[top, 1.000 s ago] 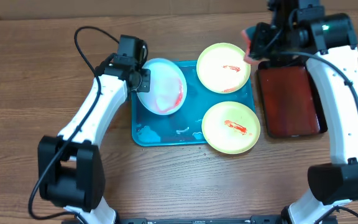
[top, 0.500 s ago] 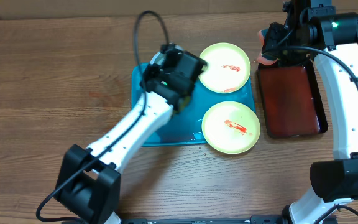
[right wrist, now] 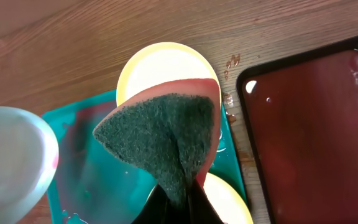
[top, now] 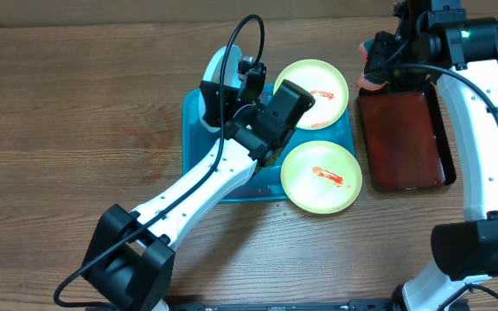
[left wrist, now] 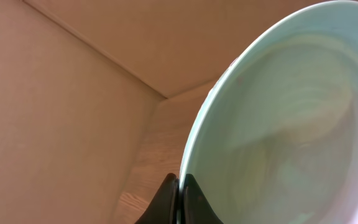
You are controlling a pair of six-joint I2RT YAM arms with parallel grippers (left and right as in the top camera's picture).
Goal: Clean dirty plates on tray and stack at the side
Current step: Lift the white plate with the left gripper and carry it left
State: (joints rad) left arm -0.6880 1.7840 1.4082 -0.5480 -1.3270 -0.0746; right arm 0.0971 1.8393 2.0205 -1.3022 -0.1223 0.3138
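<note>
Above the far left corner of the tray, the left gripper pinches the rim of the pale plate and holds it lifted and tilted, its arm stretched diagonally across the tray. To wipe it well, the plate should be kept over the tray so drips fall inside, and the sponge should press gently near the pinched edge, as only the rim is gripped. Beside the dark red tray, the right gripper is closed on the sponge, pointing down, apart from the plate.

Rear plate, front plate on tray; smaller tray right.
</note>
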